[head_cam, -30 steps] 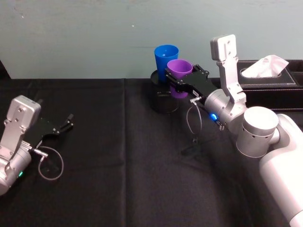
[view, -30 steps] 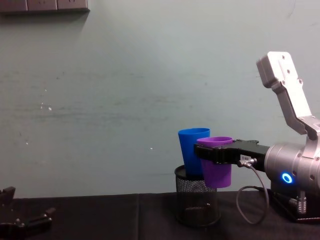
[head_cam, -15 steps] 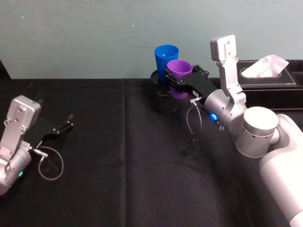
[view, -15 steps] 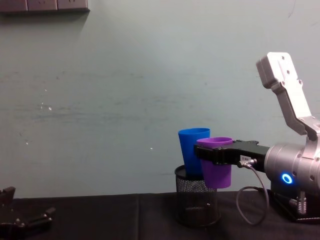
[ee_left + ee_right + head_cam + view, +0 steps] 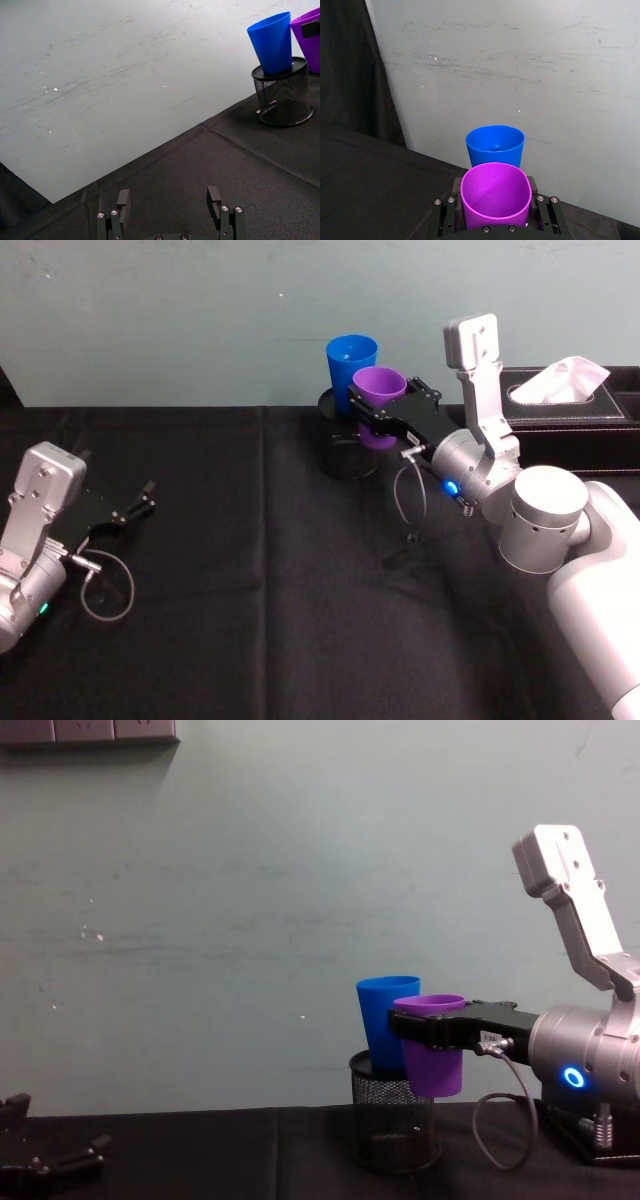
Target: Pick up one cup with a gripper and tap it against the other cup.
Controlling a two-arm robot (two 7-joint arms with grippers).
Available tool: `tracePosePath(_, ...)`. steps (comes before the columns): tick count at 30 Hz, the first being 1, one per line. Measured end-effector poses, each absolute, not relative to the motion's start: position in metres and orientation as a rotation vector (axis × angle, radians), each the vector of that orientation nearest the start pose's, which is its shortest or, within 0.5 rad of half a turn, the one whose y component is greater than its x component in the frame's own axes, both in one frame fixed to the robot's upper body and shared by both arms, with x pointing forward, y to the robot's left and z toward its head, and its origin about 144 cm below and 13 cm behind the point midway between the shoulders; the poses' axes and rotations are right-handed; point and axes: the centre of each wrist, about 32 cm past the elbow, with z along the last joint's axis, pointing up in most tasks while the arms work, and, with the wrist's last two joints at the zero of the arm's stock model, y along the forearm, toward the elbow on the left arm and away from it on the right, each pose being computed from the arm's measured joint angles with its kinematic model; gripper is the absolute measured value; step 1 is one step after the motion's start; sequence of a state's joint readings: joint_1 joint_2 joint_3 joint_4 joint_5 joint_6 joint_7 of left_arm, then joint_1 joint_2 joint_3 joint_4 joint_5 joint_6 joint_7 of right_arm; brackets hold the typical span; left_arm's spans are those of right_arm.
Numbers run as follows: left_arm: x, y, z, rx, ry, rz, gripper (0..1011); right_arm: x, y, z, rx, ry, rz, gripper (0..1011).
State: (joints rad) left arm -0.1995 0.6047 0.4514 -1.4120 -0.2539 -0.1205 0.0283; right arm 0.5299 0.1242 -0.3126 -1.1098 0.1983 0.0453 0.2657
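Note:
My right gripper [image 5: 372, 407] is shut on the purple cup [image 5: 378, 392], holding it upright in the air above the table. The blue cup [image 5: 350, 359] stands upright on top of a black mesh cylinder holder [image 5: 345, 445], just behind the purple cup. In the chest view the purple cup [image 5: 434, 1045] overlaps the blue cup [image 5: 383, 1023]; whether they touch I cannot tell. The right wrist view shows the purple cup [image 5: 494, 195] between the jaws with the blue cup [image 5: 495, 144] right beyond it. My left gripper [image 5: 140, 503] rests open at the table's left, also seen in the left wrist view [image 5: 170, 207].
A black tissue box [image 5: 570, 410] with a white tissue stands at the back right, behind my right arm. A black cloth [image 5: 250, 620] covers the table. A pale green wall [image 5: 250, 920] rises behind the cups.

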Motion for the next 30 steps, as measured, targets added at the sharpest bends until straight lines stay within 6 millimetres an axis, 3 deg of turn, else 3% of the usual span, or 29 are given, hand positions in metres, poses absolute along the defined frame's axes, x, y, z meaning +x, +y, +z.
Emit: tracePosePath(30,0.4886,0.3097,1.1398,0.305,-0.285,1.248,1000,0.5962,-0.1928,1.1947,-0.064,-0.026,-1.087,723)
